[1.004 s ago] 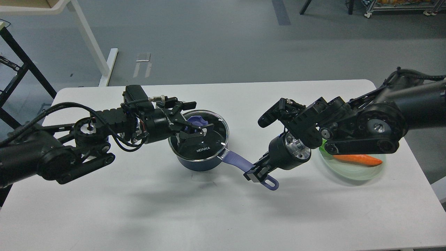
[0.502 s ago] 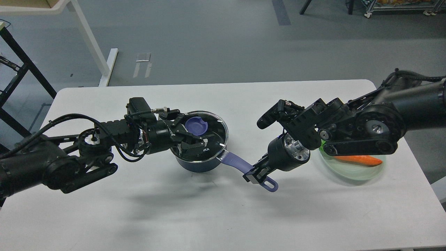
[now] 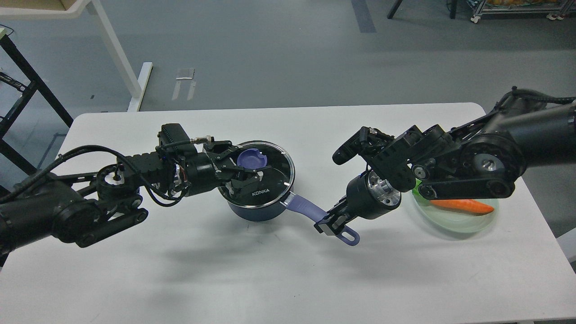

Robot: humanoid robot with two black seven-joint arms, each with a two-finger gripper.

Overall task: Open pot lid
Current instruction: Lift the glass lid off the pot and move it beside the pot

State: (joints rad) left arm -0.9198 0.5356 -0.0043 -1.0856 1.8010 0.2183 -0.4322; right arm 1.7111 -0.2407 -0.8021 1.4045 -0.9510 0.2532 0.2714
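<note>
Left tool moved down, spread around knob, lid on

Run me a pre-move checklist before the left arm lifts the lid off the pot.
1. Pot handle held steady: ok, the right gripper is clamped on its far end.
2. Lid seated on the pot: ok, it lies flat on the rim.
3. Left gripper lined up on the purple knob: ok, its fingers sit open on either side of the knob, over the glass.
4. Grip on the knob: not ok, nothing is closed around it yet.
5. Plate with the carrot out of the lift path: ok, it sits far right under the right arm.
</note>
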